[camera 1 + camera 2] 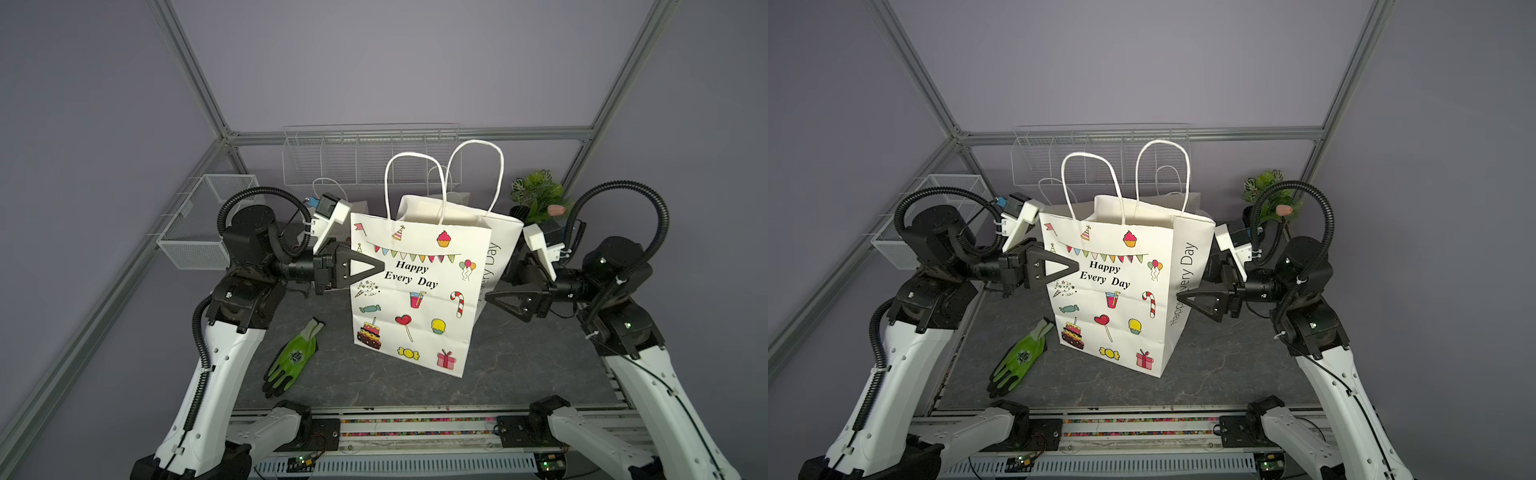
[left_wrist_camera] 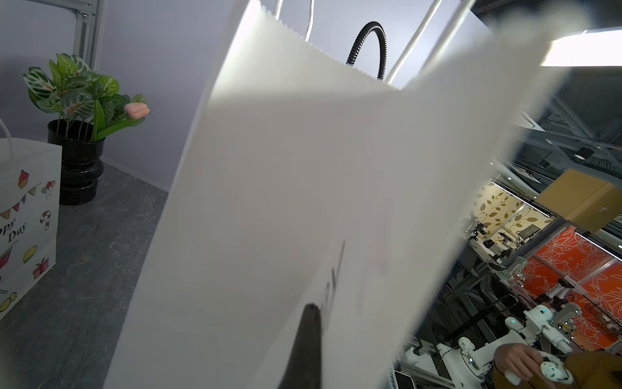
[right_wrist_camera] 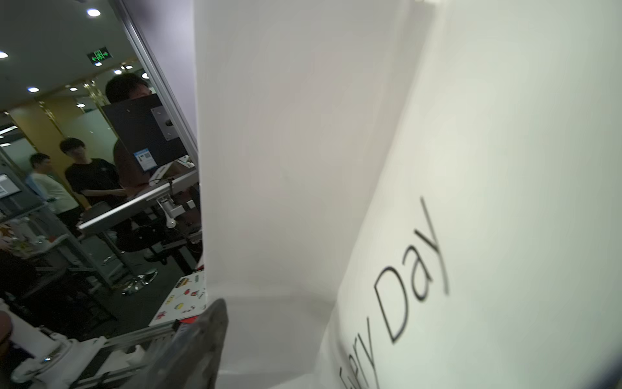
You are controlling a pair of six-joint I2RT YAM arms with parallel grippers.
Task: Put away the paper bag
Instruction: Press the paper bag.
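Above the dark table (image 1: 519, 365), left gripper (image 1: 380, 266) pinches the paper bag (image 1: 432, 307), right gripper (image 1: 493, 292) spread beside it.

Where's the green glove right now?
In both top views the green glove lies flat on the table, on the robot's left, below the upright paper bag's base.

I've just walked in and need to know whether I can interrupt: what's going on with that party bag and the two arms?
Both grippers are at the paper bag, which is held upright and open above the table. The left gripper is shut, apparently pinching the bag's front left edge. The right gripper has its tip at the bag's right side; whether it grips is unclear. A green glove lies untouched nearby. The bag is not put away yet.
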